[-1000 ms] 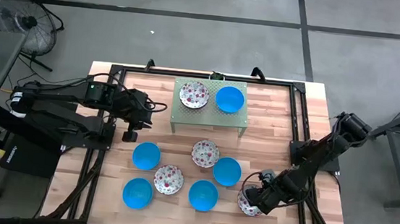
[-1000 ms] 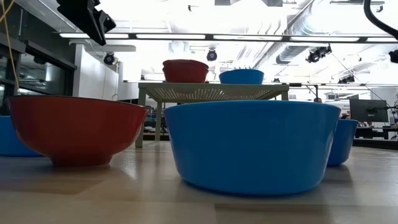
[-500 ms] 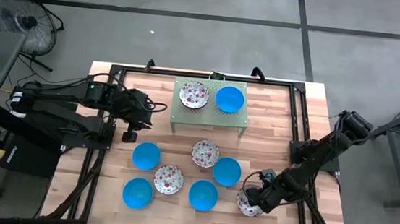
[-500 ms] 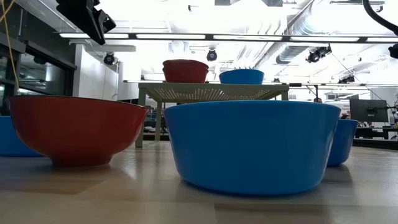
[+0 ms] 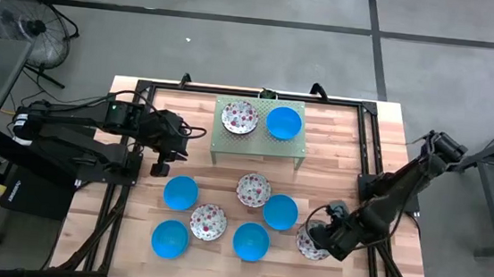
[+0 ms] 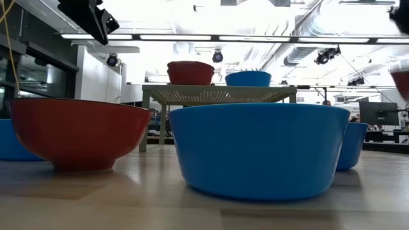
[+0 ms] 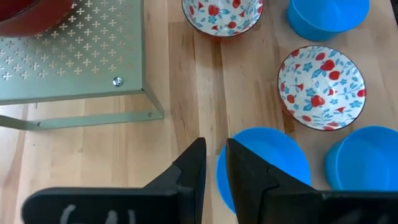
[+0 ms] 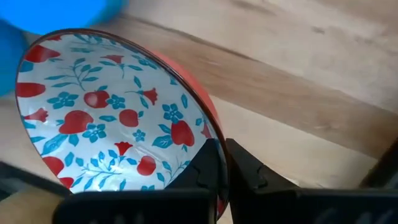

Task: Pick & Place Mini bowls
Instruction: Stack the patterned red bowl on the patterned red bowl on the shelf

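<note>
A floral mini bowl (image 8: 106, 118) is pinched by its rim in the right tool (image 8: 222, 163), over the desk's (image 5: 346, 129) near right part, just right of the blue bowls (image 5: 280, 211). The left tool (image 7: 214, 167) is parked far left, fingers pressed almost together, nothing held.

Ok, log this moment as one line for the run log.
right hand: shut on floral bowl rim, near table's right front | left hand: slightly open, empty, above table beside green stand | stand: two bowls
</note>
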Tool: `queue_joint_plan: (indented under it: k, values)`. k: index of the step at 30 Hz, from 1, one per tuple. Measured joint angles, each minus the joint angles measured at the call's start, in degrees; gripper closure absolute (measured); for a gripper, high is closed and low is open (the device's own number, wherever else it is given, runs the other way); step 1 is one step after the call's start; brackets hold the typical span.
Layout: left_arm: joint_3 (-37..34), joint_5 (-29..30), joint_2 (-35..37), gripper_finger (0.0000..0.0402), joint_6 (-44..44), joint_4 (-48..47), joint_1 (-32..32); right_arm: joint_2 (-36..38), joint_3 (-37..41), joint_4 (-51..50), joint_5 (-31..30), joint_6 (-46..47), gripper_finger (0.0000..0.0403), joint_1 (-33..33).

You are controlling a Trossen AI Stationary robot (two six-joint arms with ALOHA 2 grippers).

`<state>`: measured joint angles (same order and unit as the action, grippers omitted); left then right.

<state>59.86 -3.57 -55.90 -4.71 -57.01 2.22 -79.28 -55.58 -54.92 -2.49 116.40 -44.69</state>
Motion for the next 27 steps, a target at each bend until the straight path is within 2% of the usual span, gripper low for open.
queue_joint_plan:
  k: [7, 13, 20, 27]
  values:
    - [0.0, 0.0, 0.0, 0.0344, 0.4, 0.5, 0.0, 0.6, -14.2, -18.0, -7.4, -5.2, 0.0402, 1.8]
    - [0.0, 0.0, 0.0, 0.0344, 0.5, 3.5, 0.0, 0.6, -23.0, -26.3, -19.8, -15.3, 0.0402, 8.6]
    - [0.0, 0.1, 0.0, 0.0344, 3.2, 13.6, 0.0, 0.6, -26.6, -23.0, -33.7, -33.4, 0.0402, 19.0]
    - [0.0, 5.3, -0.5, 0.0344, 5.0, 28.6, 0.0, 0.6, -26.9, -14.4, -43.2, -51.9, 0.0402, 28.0]
